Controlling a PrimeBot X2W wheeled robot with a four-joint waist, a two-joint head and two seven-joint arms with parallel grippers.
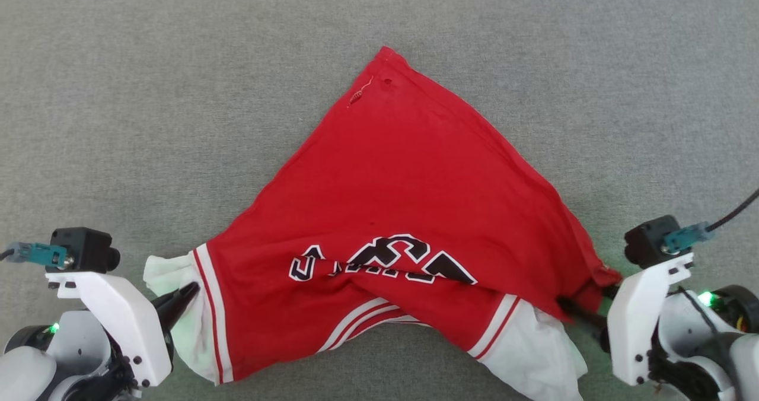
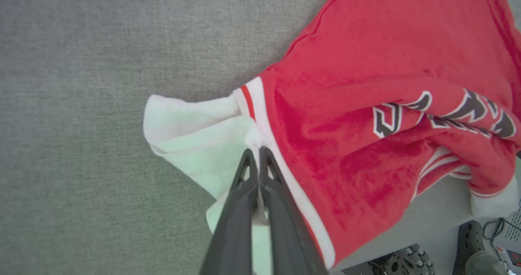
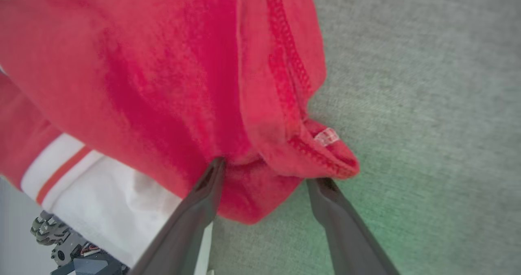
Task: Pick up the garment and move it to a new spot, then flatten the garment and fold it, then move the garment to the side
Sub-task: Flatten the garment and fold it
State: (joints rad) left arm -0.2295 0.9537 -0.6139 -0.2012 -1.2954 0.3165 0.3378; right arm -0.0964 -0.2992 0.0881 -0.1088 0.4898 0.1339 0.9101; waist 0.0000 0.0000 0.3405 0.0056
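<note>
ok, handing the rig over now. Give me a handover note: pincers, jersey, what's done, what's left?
Left pincer: shut on the garment, at the white fabric on its left end.
Right pincer: open, red hem corner between its fingers, not clamped.
It lies on the grey surface, spread but creased, number bunched.
Done: laid down. Left: flatten, fold, move aside.
</note>
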